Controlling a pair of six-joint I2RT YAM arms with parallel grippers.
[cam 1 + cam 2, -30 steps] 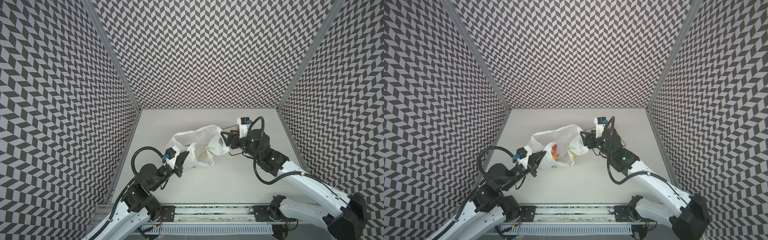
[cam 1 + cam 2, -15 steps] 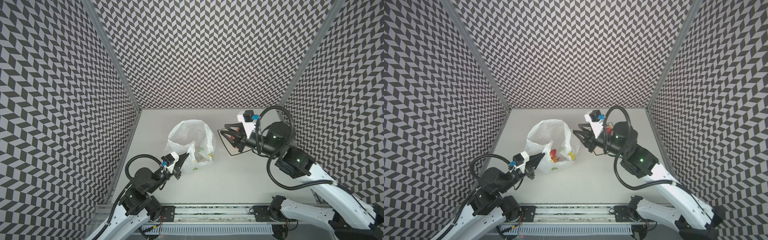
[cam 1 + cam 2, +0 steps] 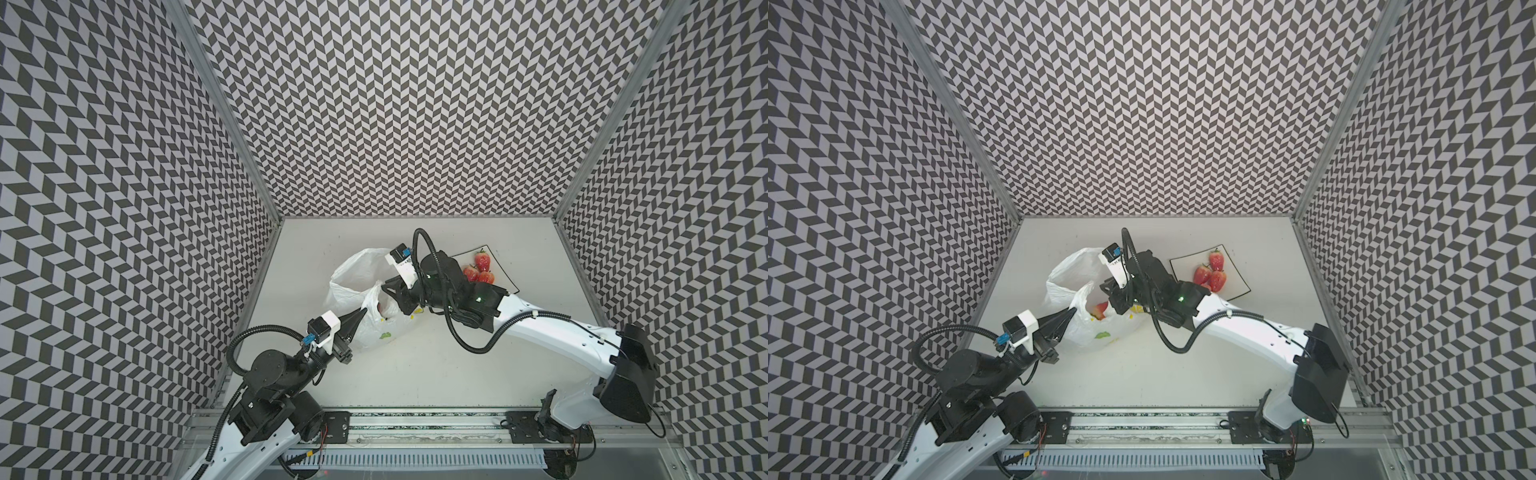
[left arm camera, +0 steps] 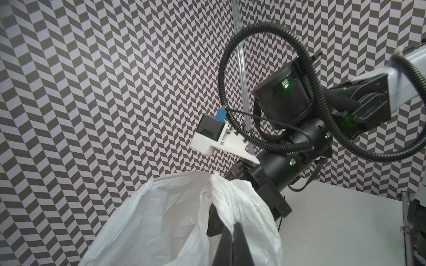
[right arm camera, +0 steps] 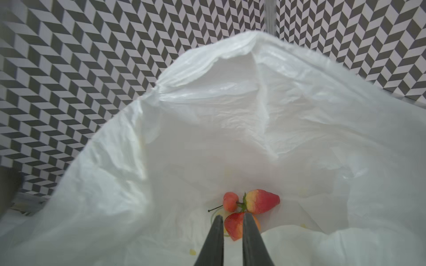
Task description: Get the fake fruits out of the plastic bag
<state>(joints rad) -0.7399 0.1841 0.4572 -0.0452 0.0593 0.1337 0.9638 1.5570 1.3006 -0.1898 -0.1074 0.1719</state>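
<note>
While three fake fruits lie inside the plastic bag on the table, the right pincer, narrow, is still well above them. The left pincer is clamped on the bag's edge. Three strawberries sit on the plate.

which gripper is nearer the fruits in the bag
Right. The right gripper is at the bag's mouth, tips well above the fruits; the left gripper pinches the bag's rim from outside.

The left gripper pinches a fold of the plastic bag, jaws closed. Behind the raised bag, the right arm dips towards the white bench.
</note>
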